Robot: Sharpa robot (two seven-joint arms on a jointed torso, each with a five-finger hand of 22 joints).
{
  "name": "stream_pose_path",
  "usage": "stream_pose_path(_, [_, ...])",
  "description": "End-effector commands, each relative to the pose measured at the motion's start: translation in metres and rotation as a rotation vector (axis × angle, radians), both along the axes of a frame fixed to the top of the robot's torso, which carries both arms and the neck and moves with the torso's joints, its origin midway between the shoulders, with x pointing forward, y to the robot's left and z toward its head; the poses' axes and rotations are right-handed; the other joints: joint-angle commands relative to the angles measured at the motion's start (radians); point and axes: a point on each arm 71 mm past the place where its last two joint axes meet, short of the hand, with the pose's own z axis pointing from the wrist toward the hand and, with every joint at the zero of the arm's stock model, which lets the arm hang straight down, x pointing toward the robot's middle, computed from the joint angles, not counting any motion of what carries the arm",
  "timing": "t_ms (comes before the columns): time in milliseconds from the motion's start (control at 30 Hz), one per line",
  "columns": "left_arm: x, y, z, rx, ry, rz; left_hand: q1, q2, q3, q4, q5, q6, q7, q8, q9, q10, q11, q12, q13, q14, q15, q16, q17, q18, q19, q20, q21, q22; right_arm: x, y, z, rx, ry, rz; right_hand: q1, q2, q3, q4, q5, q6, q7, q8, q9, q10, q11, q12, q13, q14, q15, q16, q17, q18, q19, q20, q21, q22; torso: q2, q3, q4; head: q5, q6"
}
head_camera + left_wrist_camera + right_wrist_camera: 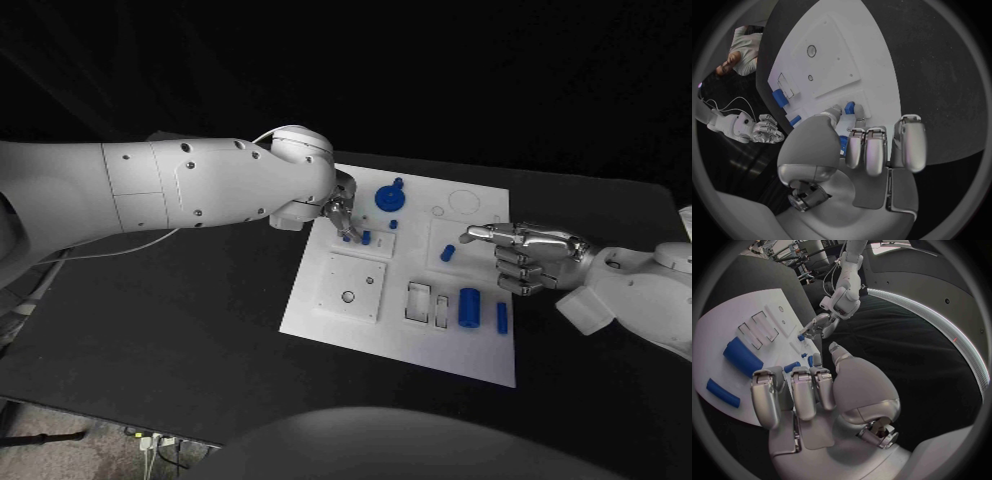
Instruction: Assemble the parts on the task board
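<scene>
Head view: I see left robot hand (340,216) open over a small blue peg (351,238) on the white rectangular task board (332,322); right robot hand (522,256) curled, holding nothing, over the board's right edge.

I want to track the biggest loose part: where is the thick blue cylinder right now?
In the head view the thick blue cylinder lies on the task board near its front right corner, between the rectangular slots and a thinner blue rod, just ahead of the right hand.
</scene>
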Motion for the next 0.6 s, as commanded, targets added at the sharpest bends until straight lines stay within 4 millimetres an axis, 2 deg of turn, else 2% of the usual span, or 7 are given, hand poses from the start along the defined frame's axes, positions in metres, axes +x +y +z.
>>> stream_pose_path(33, [-0.001, 0.002, -0.003, 0.014, 0.001, 0.005, 0.017, 0.009, -0.007, -0.002, 0.014, -0.010, 0.001, -0.001, 0.002, 0.104, 0.009, 0.003, 0.263, 0.105, 0.006, 0.002, 0.263, 0.018, 0.015, 0.006, -0.006, 0.209, -0.001, 0.001, 0.000, 0.012, -0.003, 0.018, 0.009, 0.004, 0.000, -0.007, 0.001, 0.003, 0.001, 0.002, -0.001, 0.104, -0.003, 0.002, 0.261, 0.104, -0.005, 0.003, 0.263, -0.006, 0.106, -0.008, 0.004, 0.263, 0.000, -0.0004, -0.0003, 0.000, 0.000])
stream_pose_path(167, [-0.001, 0.002, -0.002, -0.007, -0.013, 0.004, 0.026, 0.010, -0.009, -0.001, 0.021, -0.017, 0.001, 0.000, 0.003, 0.104, 0.008, 0.003, 0.263, 0.105, 0.006, 0.002, 0.263, 0.019, 0.014, 0.006, -0.008, 0.208, -0.001, 0.001, 0.000, 0.012, -0.003, 0.018, 0.009, 0.004, 0.000, -0.007, 0.001, 0.003, 0.001, 0.002, -0.001, 0.104, -0.003, 0.002, 0.261, 0.104, -0.005, 0.003, 0.263, -0.006, 0.106, -0.008, 0.004, 0.263, 0.001, -0.0011, 0.0003, -0.001, 0.000])
stream_pose_path(467, [-0.002, 0.007, 0.001, -0.041, -0.041, 0.009, 0.009, -0.006, -0.050, 0.001, 0.011, -0.066, 0.010, -0.015, -0.010, 0.104, 0.013, 0.003, 0.263, 0.105, 0.009, 0.002, 0.263, 0.020, 0.012, 0.009, -0.014, 0.207, -0.001, 0.001, 0.000, 0.011, -0.003, 0.016, 0.008, 0.005, 0.000, -0.006, 0.003, 0.002, 0.002, 0.002, -0.002, 0.104, -0.002, 0.002, 0.261, 0.104, -0.005, 0.003, 0.263, -0.006, 0.106, -0.008, 0.004, 0.263, 0.000, -0.0013, 0.0000, -0.003, 0.000])
stream_pose_path(600, [-0.002, 0.014, 0.007, -0.046, -0.027, 0.017, 0.026, -0.017, -0.060, -0.001, 0.023, -0.067, 0.010, -0.011, -0.014, 0.104, 0.013, 0.003, 0.263, 0.105, 0.010, 0.002, 0.263, 0.021, 0.010, 0.010, -0.019, 0.205, -0.001, 0.000, 0.000, 0.009, -0.004, 0.010, 0.008, 0.005, 0.000, -0.006, 0.003, 0.002, 0.002, 0.002, -0.002, 0.104, -0.002, 0.002, 0.261, 0.104, -0.005, 0.003, 0.263, -0.006, 0.106, -0.008, 0.004, 0.263, -0.001, 0.0004, -0.0005, -0.008, 0.000])
